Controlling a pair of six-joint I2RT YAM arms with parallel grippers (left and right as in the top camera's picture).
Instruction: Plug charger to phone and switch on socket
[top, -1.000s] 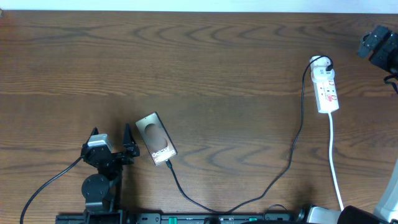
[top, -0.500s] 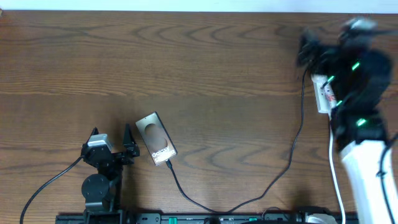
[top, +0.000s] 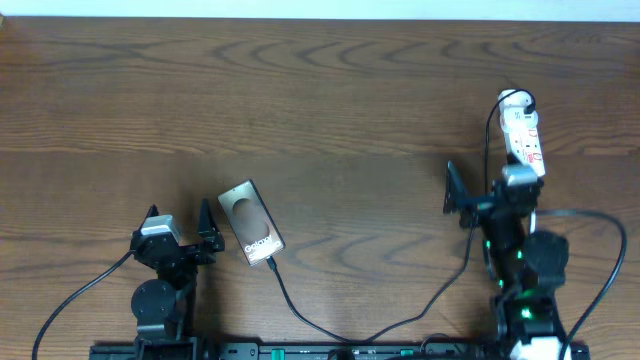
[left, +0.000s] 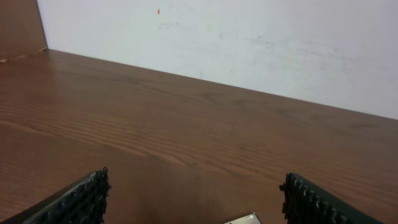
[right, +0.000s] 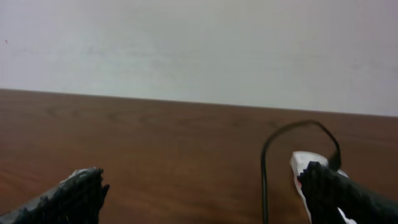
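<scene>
Overhead: charger (top: 286, 291) apparently seated in phone (top: 250, 222); left gripper (top: 178, 215) and right gripper (top: 490, 192) fingers spread, empty. Pending: right gripper draws back from the socket (top: 524, 135) to rest.

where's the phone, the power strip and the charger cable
phone (top: 251, 222) overhead view, middle of screen
power strip (top: 526, 135) overhead view, white body
charger cable (top: 284, 291) overhead view, stretch just below the phone
</scene>
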